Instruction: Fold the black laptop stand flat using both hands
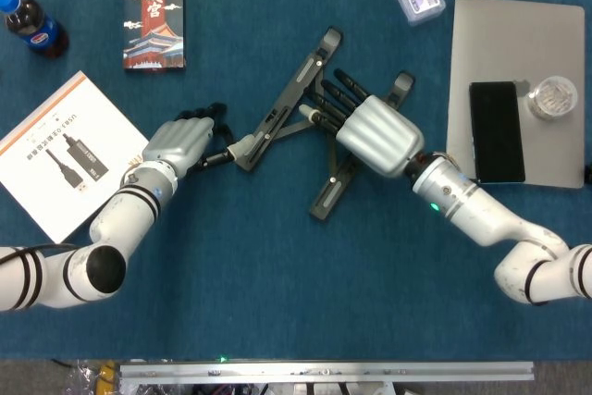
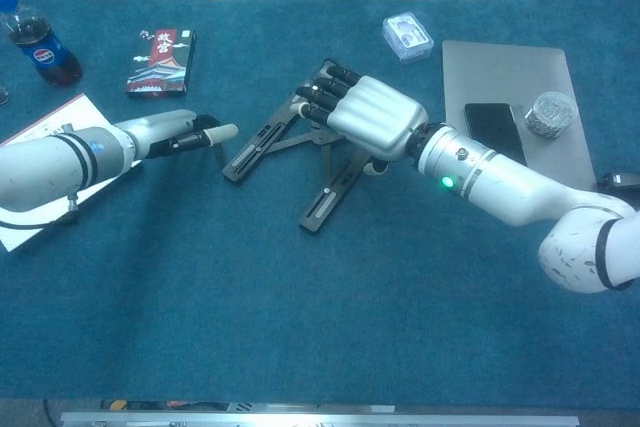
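From overhead, laptop stand [image 1: 310, 127] lies splayed mid-table, two bars still apart. Left hand [image 1: 182, 142] holds nothing, loosely curled, one fingertip at the left bar's lower end. Right hand [image 1: 370, 133] lies spread over the crossing. Step judged: closing in; next, press bars together.

Chest view: left hand [image 2: 178, 133] fingertip just beside the bar; right hand [image 2: 362, 115] covers stand [image 2: 300, 147] centre, grip unclear.
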`<action>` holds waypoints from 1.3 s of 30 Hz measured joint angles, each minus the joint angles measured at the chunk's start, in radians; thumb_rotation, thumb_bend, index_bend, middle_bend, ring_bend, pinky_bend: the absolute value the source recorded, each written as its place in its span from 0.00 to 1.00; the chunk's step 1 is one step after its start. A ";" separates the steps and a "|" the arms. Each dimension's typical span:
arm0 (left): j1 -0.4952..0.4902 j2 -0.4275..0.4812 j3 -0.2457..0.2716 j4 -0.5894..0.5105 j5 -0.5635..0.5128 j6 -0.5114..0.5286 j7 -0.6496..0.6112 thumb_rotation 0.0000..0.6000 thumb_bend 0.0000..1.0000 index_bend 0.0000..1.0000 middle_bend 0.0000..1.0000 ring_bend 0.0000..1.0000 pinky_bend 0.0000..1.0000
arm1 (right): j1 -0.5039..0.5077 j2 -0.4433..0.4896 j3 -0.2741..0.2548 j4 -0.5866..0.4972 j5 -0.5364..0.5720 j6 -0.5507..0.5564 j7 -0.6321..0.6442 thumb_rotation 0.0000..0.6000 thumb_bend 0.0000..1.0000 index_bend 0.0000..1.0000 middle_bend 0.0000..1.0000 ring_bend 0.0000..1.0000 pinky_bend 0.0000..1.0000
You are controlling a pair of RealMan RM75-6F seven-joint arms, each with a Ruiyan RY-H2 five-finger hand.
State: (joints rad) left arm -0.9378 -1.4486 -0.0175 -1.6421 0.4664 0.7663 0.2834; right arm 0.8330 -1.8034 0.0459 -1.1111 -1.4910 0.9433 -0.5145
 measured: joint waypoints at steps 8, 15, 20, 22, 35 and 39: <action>0.000 -0.002 -0.001 0.010 -0.002 -0.013 -0.004 0.00 0.20 0.36 0.00 0.00 0.00 | 0.002 -0.016 0.004 0.038 -0.001 -0.009 0.012 1.00 0.00 0.00 0.00 0.00 0.00; 0.001 -0.004 0.001 0.007 0.002 -0.021 -0.009 0.00 0.20 0.36 0.00 0.00 0.00 | 0.007 -0.039 0.014 0.074 -0.007 -0.006 0.027 1.00 0.00 0.00 0.00 0.00 0.00; 0.005 -0.001 0.003 -0.002 0.010 -0.024 -0.015 0.00 0.20 0.36 0.00 0.00 0.00 | 0.012 -0.055 0.019 0.094 -0.010 -0.005 0.032 1.00 0.00 0.00 0.00 0.00 0.00; 0.006 0.001 0.003 -0.008 0.015 -0.026 -0.019 0.00 0.20 0.36 0.00 0.00 0.00 | 0.014 -0.061 0.020 0.099 -0.012 -0.005 0.033 1.00 0.00 0.00 0.00 0.00 0.00; 0.014 0.014 0.006 -0.036 0.043 -0.040 -0.043 0.00 0.20 0.36 0.00 0.00 0.00 | 0.029 -0.098 0.036 0.132 -0.018 -0.003 0.039 1.00 0.00 0.00 0.00 0.00 0.00; 0.016 0.016 0.008 -0.042 0.048 -0.044 -0.050 0.00 0.20 0.36 0.00 0.00 0.00 | 0.035 -0.111 0.041 0.143 -0.019 -0.004 0.038 1.00 0.00 0.00 0.00 0.00 0.00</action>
State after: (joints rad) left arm -0.9217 -1.4329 -0.0096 -1.6837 0.5140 0.7218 0.2331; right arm 0.8684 -1.9142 0.0866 -0.9685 -1.5096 0.9397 -0.4762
